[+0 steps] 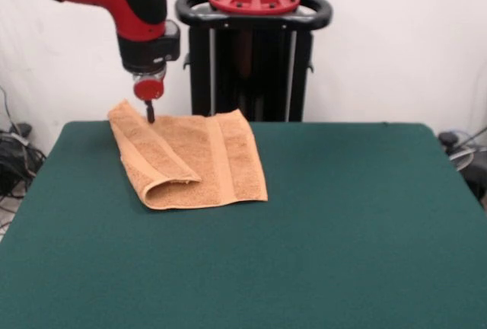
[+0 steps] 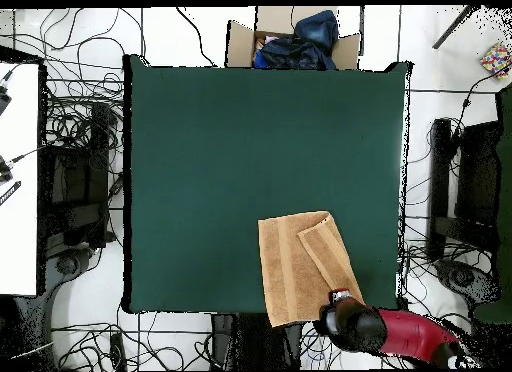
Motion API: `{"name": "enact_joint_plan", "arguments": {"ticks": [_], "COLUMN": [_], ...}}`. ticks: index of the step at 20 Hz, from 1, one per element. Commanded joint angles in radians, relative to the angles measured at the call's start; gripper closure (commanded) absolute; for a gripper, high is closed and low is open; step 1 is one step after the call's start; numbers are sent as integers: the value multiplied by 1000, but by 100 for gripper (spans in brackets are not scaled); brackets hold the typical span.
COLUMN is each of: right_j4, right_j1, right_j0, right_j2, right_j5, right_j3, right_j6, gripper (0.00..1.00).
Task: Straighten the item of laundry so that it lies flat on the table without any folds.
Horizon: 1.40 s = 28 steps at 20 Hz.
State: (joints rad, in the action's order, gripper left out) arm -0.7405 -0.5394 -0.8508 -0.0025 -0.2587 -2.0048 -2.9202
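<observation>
One towel [image 1: 199, 163], orange-tan, lies on the far left part of the table [image 1: 342, 222] in my front view, near the far edge. Its left portion is folded over the rest, the fold forming a rounded loop at the near edge; one woven band stripe runs near to far across the flat part. The single claw [image 1: 150, 113] stands at the towel's far left corner, tip touching or just above the cloth; I cannot tell which, nor whether the claw is apart or together. One red and black arm [image 2: 400, 333] carries it. Beyond the table, the overhead view shows one cardboard box [image 2: 292, 43] holding dark cloth.
</observation>
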Motion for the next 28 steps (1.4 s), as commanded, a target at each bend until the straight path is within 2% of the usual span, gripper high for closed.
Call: {"name": "enact_joint_plan", "arguments": {"ticks": [1,10,20,28], "right_j4": [-8,37,51,79], "right_j1": [40,100,121,135], "right_j0": [64,143,114,147], "right_j2": [44,20,52,46], "right_j5": [47,58,13,8], "right_j3": [126,212,280,301], "right_j6": [22,-44,3,-27], "gripper": [0,0,0,0]}}
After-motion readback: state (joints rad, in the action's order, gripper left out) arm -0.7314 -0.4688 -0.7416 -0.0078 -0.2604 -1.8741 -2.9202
